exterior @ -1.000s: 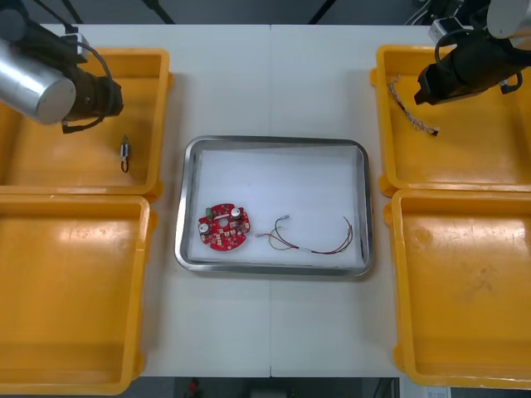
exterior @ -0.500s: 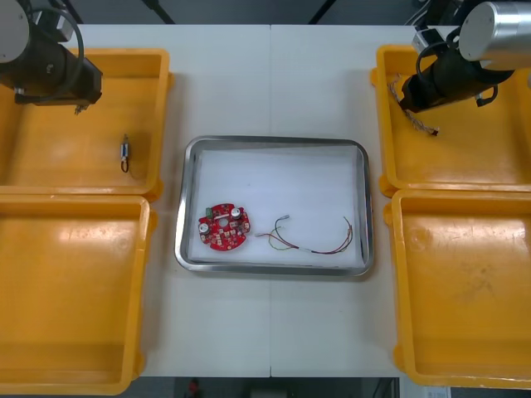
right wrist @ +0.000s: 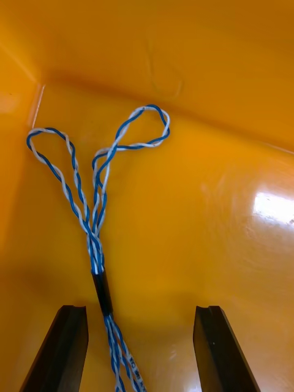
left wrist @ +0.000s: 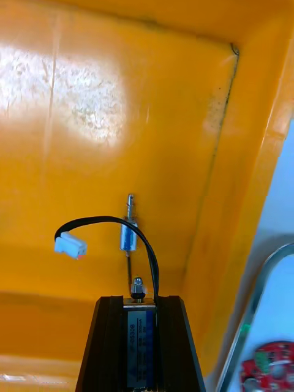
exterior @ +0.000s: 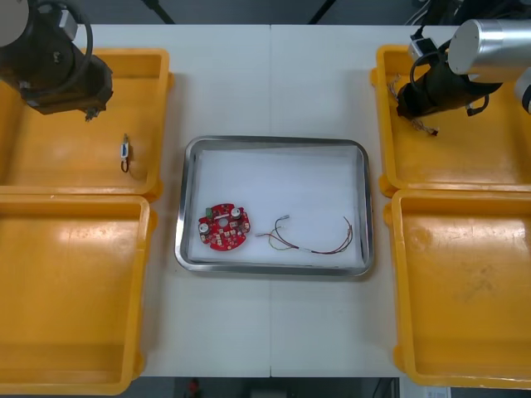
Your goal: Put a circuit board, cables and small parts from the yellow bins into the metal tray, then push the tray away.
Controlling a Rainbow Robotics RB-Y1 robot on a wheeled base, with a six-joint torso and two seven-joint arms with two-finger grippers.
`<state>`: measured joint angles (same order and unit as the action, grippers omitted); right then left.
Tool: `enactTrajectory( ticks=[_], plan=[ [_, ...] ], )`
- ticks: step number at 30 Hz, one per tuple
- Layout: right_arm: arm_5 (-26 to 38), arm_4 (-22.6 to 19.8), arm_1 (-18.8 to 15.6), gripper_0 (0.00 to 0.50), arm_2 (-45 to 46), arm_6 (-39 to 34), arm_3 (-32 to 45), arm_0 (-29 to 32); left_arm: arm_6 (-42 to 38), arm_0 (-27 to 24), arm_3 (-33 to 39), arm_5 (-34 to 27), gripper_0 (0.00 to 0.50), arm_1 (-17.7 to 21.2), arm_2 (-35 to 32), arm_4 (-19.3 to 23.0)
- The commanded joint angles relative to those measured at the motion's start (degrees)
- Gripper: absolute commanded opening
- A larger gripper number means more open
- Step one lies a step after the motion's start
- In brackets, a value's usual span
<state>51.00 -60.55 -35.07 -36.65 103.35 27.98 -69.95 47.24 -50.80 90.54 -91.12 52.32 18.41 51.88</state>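
Count coming in. Yellow bins (exterior: 162,124): four, two left of metal tray (exterior: 274,143), two right. Tray: one. Red circuit board (exterior: 223,226): one, inside tray. Cables: two, red-and-yellow cable (exterior: 319,245) inside tray, twisted blue-and-white cable (right wrist: 98,202) right of tray. Small metal parts: two, left of tray, loose part (exterior: 124,153) and held part (left wrist: 139,334) pinched in left gripper (left wrist: 139,303).

The front camera sits above the arms, looking steeply down on the whole worktop (exterior: 274,83). The right wrist camera views the far right yellow bin (right wrist: 202,184) from close inside; the left wrist camera, the far left yellow bin (left wrist: 73,153). Left wrist and front views share the metal tray (left wrist: 256,294) and circuit board (left wrist: 269,370).
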Motion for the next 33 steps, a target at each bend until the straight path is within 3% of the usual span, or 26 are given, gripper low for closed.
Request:
enactTrajectory(
  ticks=[1,8,12,15,18,20,22,24,29,33],
  plan=[
    [-1.25,-0.27,1.14,0.5,-0.79,1.85,-0.82,-3.35,-4.96,-2.64,4.65,-3.28,0.0,1.82,-1.71,1.03],
    [-1.25,-0.71,1.49,0.5,-1.23,1.41,-0.82,-3.35,-10.5,-2.64,8.08,-6.35,0.0,-0.73,-1.71,-0.99],
    [-1.25,-1.23,1.58,0.5,-1.5,1.5,-0.82,-3.0,-14.36,-2.64,10.1,-9.25,0.0,-4.07,-1.71,-4.07],
    [-1.16,-1.5,1.67,0.467,-1.5,1.41,-0.82,-3.0,-16.91,-2.64,10.8,-11.19,0.0,-6.88,-1.71,-5.12],
    [-1.16,-1.76,1.67,0.368,-1.5,1.41,-0.73,-3.0,-18.76,-2.64,11.41,-12.68,0.0,-9.69,-1.71,-7.06],
    [-1.16,-1.94,1.67,0.262,-1.5,1.41,-0.82,-3.0,-19.55,-2.64,11.5,-13.82,0.0,-11.71,-1.62,-8.73],
    [-1.25,-2.29,1.67,0.071,-1.5,1.41,-0.82,-2.65,-19.73,-2.64,11.68,-15.32,0.0,-14.61,-1.62,-11.45],
    [-1.25,-2.55,1.67,0.0,-1.5,1.59,-0.82,-2.39,-19.9,-2.55,11.68,-16.37,0.0,-16.64,-1.45,-13.03],
    [-1.16,-3.17,1.32,0.0,-1.5,2.47,-0.73,-2.39,-21.13,-2.64,11.41,-17.08,0.0,-21.56,3.12,-20.68],
    [-1.16,-3.26,0.88,0.0,-1.5,4.49,-0.73,-2.39,-21.84,-2.55,9.74,-16.81,0.002,-24.46,5.14,-22.97]
  ],
)
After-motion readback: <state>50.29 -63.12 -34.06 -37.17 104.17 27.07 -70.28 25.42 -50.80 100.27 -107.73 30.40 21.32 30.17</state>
